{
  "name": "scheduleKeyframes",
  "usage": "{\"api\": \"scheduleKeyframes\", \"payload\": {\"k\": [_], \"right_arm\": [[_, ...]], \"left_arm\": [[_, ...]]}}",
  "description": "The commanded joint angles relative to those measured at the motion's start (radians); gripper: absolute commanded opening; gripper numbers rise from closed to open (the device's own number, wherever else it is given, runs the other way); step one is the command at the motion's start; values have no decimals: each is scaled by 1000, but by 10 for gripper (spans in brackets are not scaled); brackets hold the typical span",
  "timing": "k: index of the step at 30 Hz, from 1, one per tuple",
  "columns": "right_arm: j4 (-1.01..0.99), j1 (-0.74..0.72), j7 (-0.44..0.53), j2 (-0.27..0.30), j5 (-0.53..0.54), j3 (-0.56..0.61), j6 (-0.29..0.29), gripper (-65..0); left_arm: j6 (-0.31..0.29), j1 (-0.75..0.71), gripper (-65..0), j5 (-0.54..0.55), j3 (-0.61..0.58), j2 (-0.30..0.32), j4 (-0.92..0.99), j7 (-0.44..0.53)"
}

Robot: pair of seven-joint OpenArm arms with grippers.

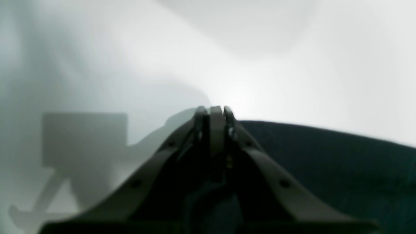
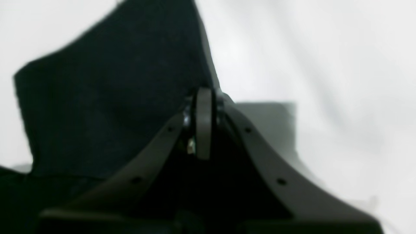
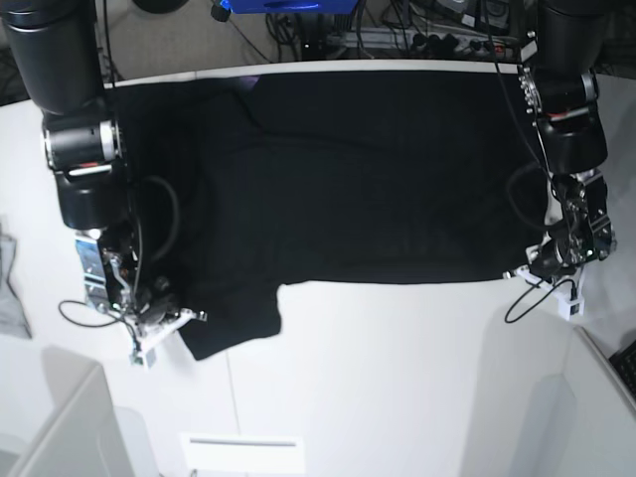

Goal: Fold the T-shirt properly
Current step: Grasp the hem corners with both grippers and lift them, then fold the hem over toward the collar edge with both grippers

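The black T-shirt (image 3: pixel 358 189) lies spread flat across the back of the white table (image 3: pixel 397 378), and no print shows. My right gripper (image 3: pixel 184 318) is at the shirt's near-left shoulder. In the right wrist view its jaws (image 2: pixel 203 92) are closed, with the black fabric (image 2: pixel 107 97) running up to the tips. My left gripper (image 3: pixel 519 270) is at the shirt's near-right hem corner. In the left wrist view its jaws (image 1: pixel 214 110) are closed, with the fabric edge (image 1: pixel 325 162) starting right beside the tips.
A small grey cloth (image 3: pixel 8 288) lies at the left edge. White bins stand at the near left (image 3: pixel 50 417) and near right (image 3: pixel 601 397). Cables and equipment (image 3: pixel 397 35) run behind the table's far edge.
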State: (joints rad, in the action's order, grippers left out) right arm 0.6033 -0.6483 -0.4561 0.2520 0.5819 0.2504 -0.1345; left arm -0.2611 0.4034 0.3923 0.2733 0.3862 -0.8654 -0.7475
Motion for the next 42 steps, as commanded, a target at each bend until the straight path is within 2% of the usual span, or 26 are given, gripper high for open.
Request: {"api": "scheduleKeyframes", "payload": {"k": [1, 10, 15, 20, 27, 37, 40, 42], "right_arm": [[46, -24, 12, 14, 10, -6, -3, -650], [191, 43, -30, 17, 8, -6, -1, -650], [306, 91, -66, 36, 6, -15, -1, -650], [413, 157, -129, 30, 2, -148, -1, -650], [554, 247, -228, 30, 2, -239, -1, -650], [785, 384, -378, 28, 3, -380, -1, -650], [861, 428, -389, 27, 5, -389, -1, -650], [912, 459, -393, 27, 3, -389, -1, -650]], "left_arm": [[1, 16, -650, 4, 5, 18, -48, 18], [1, -68, -650, 6, 8, 18, -257, 16], [1, -99, -650, 6, 91, 13, -341, 15], [-2, -103, -650, 6, 102, 15, -424, -74], [-4, -166, -650, 6, 103, 12, -535, -163], [-4, -289, -650, 7, 105, 12, -679, -177], [-4, -306, -650, 9, 125, 7, -731, -243], [-4, -312, -650, 30, 171, -19, -769, -312]]}}
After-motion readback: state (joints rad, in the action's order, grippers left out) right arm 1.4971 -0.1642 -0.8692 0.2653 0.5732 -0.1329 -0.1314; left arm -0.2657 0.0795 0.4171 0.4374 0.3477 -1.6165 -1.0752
